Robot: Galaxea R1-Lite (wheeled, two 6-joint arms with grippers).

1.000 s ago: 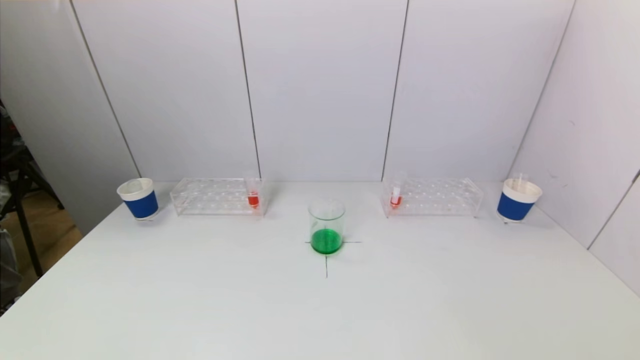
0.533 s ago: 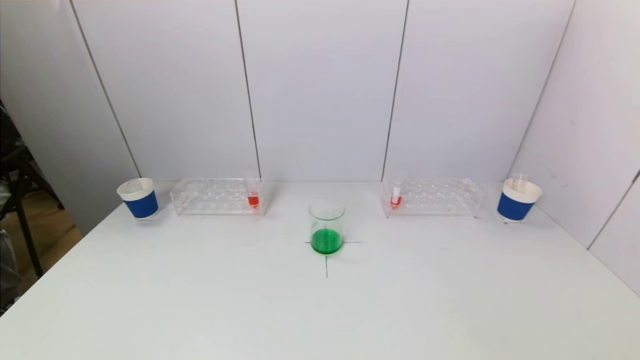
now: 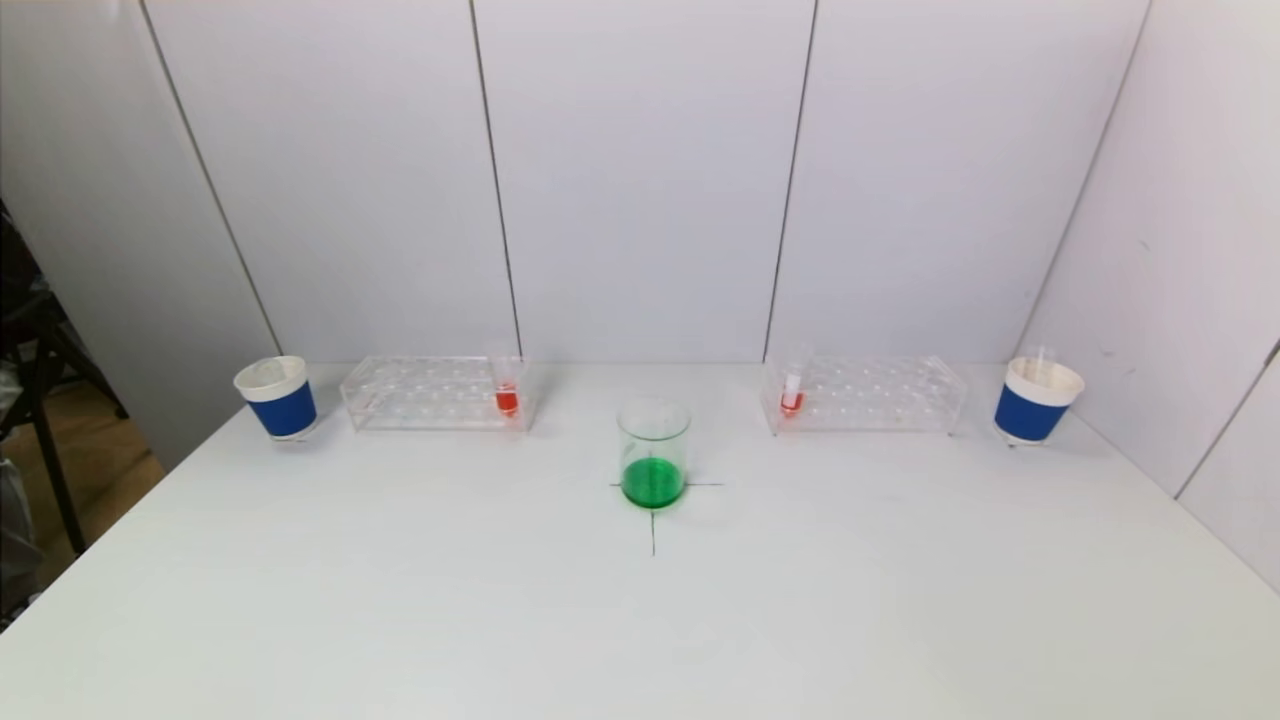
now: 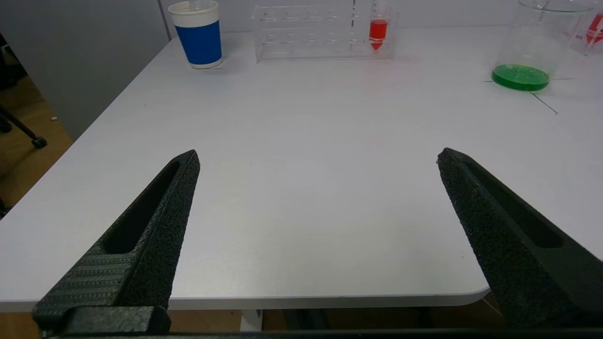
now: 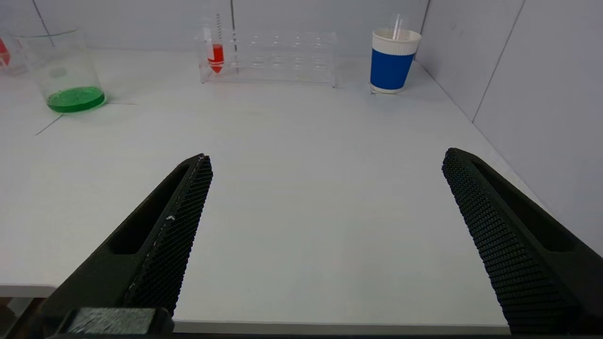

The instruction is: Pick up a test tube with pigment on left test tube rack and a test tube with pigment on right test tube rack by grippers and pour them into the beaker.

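A glass beaker [image 3: 653, 452] with green liquid stands mid-table on a cross mark. The clear left rack [image 3: 435, 393] holds a test tube with red pigment [image 3: 507, 394] at its inner end. The clear right rack [image 3: 865, 394] holds a test tube with red pigment [image 3: 791, 392] at its inner end. Neither gripper shows in the head view. My left gripper [image 4: 318, 157] is open and empty over the table's near edge, far from the left tube [image 4: 378, 33]. My right gripper [image 5: 327, 160] is open and empty over the near edge, far from the right tube [image 5: 216, 55].
A blue and white paper cup [image 3: 277, 398] stands left of the left rack, and another [image 3: 1036, 401] right of the right rack. White wall panels close the back and right sides. The table's left edge drops to the floor.
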